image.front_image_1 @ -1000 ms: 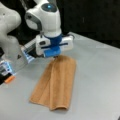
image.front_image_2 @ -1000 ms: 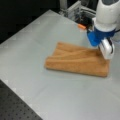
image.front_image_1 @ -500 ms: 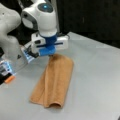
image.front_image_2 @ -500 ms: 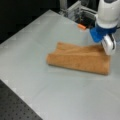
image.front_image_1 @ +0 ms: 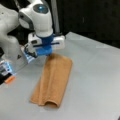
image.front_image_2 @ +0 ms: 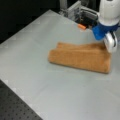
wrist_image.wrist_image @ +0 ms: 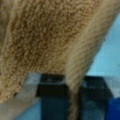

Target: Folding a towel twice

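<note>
In a front view the towel [image.front_image_1: 53, 80] lies folded lengthwise on the grey table [image.front_image_1: 95, 82], a long orange-tan strip running from the view's bottom toward its top. Its near end shows a rolled, rounded fold with one layer curled over the other. The hand [image.front_image_1: 46, 53], blue below a white wrist block, sits right at the far end of the strip, its tips down at the cloth. An orange piece [image.front_image_1: 9, 79] and a blue-marked card [image.front_image_1: 28, 55] lie at the view's left, beside the white arm base.

In a front view from another side the towel [image.front_image_2: 80, 57] stretches across the table [image.front_image_2: 37, 82] from the view's left to its right, doubled over with a thinner layer peeking out along the top edge. The hand [image.front_image_2: 110, 46] is at the strip's right end, touching it. A small orange object [image.front_image_2: 81, 26] sits beyond, near the table's top edge.

In the wrist view the towel [wrist_image.wrist_image: 45, 37] fills most of the picture, terry pile clear, and a lighter woven band runs down between the two dark fingers [wrist_image.wrist_image: 52, 100], which are closed narrowly on that edge of the cloth. Pale table [wrist_image.wrist_image: 110, 60] shows at the right.
</note>
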### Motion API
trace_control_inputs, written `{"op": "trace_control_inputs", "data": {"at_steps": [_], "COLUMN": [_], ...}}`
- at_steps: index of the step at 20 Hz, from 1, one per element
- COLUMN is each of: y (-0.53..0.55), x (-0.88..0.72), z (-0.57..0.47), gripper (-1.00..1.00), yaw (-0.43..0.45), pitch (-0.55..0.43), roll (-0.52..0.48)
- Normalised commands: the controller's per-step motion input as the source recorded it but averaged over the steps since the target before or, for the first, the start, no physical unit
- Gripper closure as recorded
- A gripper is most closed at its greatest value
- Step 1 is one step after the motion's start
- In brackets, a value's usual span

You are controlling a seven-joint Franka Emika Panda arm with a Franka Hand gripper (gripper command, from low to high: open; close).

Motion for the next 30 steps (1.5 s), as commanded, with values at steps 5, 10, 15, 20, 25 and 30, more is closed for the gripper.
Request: {"op": "trace_control_inputs", "data": {"at_steps": [5,10,15,20,25,30], "y": [0.04,0.02,0.02,0.08,0.15,0.18], "x": [-0.21,-0.20,-0.27,-0.34,-0.16,0.19], "z": [-0.29,-0.27,-0.17,0.04,0.27,0.20], "gripper": [-1.00,-1.00,-1.00,-1.00,-1.00,-1.00], "yaw": [-0.007,-0.025,-0.010,0.002,0.088,0.132], "pitch": [-0.238,-0.248,-0.207,-0.122,-0.022,0.039], "roll": [0.110,0.091,0.089,0.103,0.054,0.010]}}
